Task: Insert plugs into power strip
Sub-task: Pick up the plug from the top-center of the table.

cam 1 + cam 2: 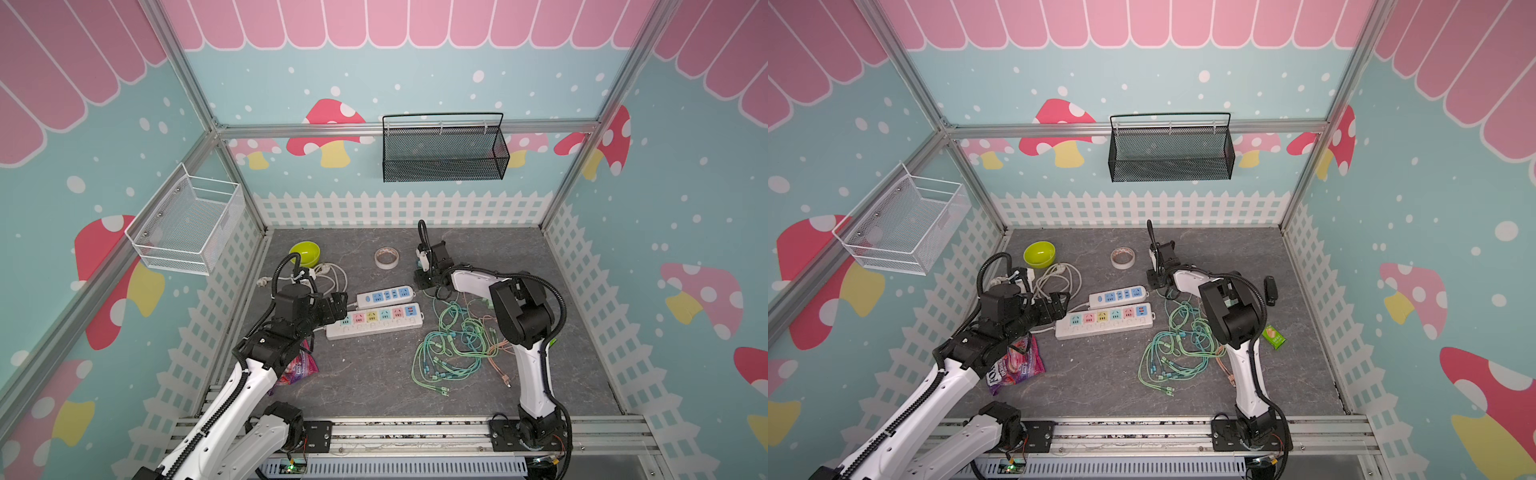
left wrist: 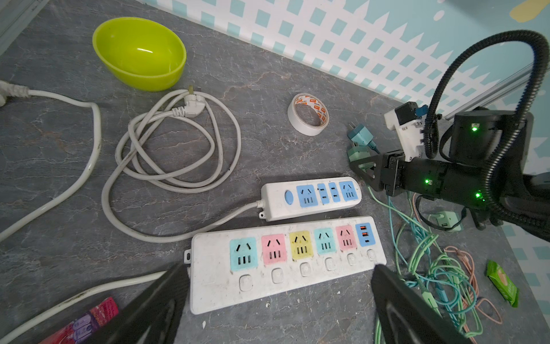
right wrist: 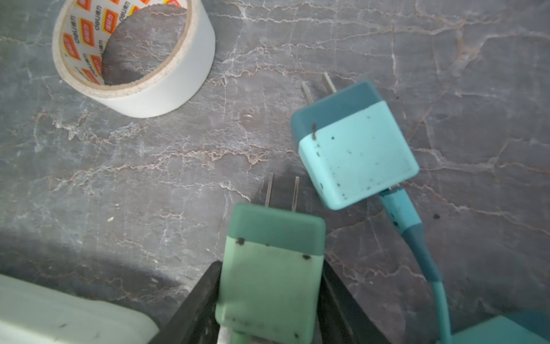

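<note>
Mint-green plastic marks the green plug point(image 3: 270, 286), which lies flat on the grey table point(image 1: 374, 386) with its prongs pointing away from the right pincer point(image 3: 272, 265). One black finger of that pincer presses against each side of the plug. Teal plug point(image 3: 354, 149) lies just beside it, clear of the fingers, with its cable trailing off. Tape point(image 3: 166, 89) stands near both plugs.

In both top views the right pincer sits near mid-frame, just right of the short strip point(image 1: 385, 296). Long strip point(image 1: 374, 330) lies directly below the short one in the frame, nearly parallel and close to it. Left pincer point(image 2: 278, 269) is at the long strip's left end, left of centre in the top views, with its jaws spread wide apart.

Tangled cables point(image 1: 453, 345) in green, teal and salmon spread right of the strips, lower centre-right of the table. Bowl point(image 1: 304, 254) and coiled white cord point(image 1: 334, 278) occupy the table's upper left.
</note>
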You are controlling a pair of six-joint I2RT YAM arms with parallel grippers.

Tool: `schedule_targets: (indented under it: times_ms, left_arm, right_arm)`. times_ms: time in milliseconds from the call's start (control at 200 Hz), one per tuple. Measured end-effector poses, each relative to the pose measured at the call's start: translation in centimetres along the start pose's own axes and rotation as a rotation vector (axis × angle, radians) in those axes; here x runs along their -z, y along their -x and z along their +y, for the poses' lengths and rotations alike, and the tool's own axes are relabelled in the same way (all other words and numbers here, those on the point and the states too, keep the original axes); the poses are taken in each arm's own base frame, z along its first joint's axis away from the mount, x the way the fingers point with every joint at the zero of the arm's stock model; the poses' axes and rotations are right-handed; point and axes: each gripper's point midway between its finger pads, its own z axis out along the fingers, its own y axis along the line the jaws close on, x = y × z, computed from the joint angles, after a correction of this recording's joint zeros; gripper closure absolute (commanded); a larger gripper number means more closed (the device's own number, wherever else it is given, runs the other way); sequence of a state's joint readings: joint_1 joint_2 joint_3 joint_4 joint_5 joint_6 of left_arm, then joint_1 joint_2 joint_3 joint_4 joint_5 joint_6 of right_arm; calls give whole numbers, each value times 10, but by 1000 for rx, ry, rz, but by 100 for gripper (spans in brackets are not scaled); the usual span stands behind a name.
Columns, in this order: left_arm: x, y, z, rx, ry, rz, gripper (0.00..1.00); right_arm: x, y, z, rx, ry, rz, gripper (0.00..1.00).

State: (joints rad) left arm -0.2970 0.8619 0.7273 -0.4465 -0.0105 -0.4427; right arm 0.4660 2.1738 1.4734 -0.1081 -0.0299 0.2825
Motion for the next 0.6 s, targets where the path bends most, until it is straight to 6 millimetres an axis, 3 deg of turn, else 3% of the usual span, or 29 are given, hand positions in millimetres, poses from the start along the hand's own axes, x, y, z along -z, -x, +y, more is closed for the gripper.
schedule_targets:
  times_ms: [370,600]
  left_arm:
    - [-6,-6,-3,17,-15,35,3]
    - [-11,-6,-12,19,-55,68,3]
  right_arm:
    - [9,-4,8,45,50,-24,59]
    - [49,16,25,113,114,-112,62]
